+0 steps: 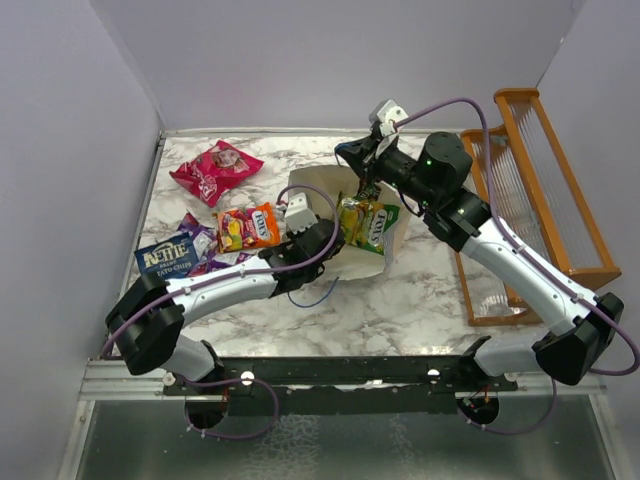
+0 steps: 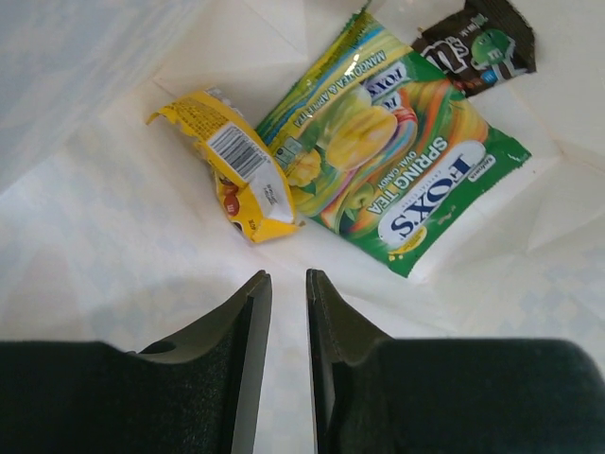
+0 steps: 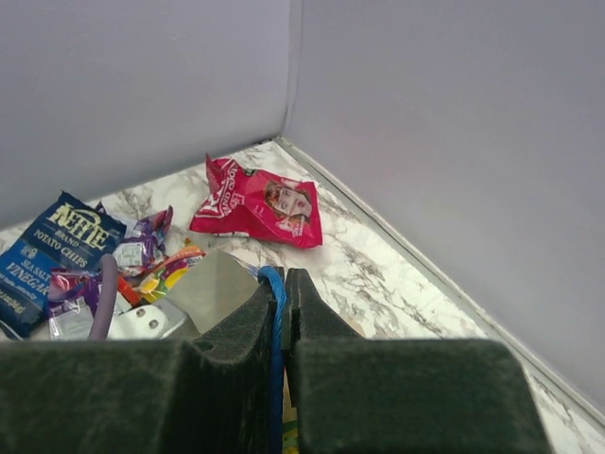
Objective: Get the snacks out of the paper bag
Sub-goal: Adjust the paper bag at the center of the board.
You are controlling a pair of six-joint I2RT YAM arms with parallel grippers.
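My right wrist view's left edge crops the chips bag (image 3: 47,255). The blue cord (image 3: 274,322), pinched in my right gripper (image 3: 286,284), runs off the bottom edge.

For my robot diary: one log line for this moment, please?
left gripper: inside paper bag, empty, near green packet | right gripper: shut on blue handle

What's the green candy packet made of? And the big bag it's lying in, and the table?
Green Fox's candy packet: likely plastic film, glossy; it crinkles and catches light. Paper bag: looks like matte cream paper, with sharp fold creases. Table: white, grey-veined marble look, smooth; real stone or print, I can't tell.
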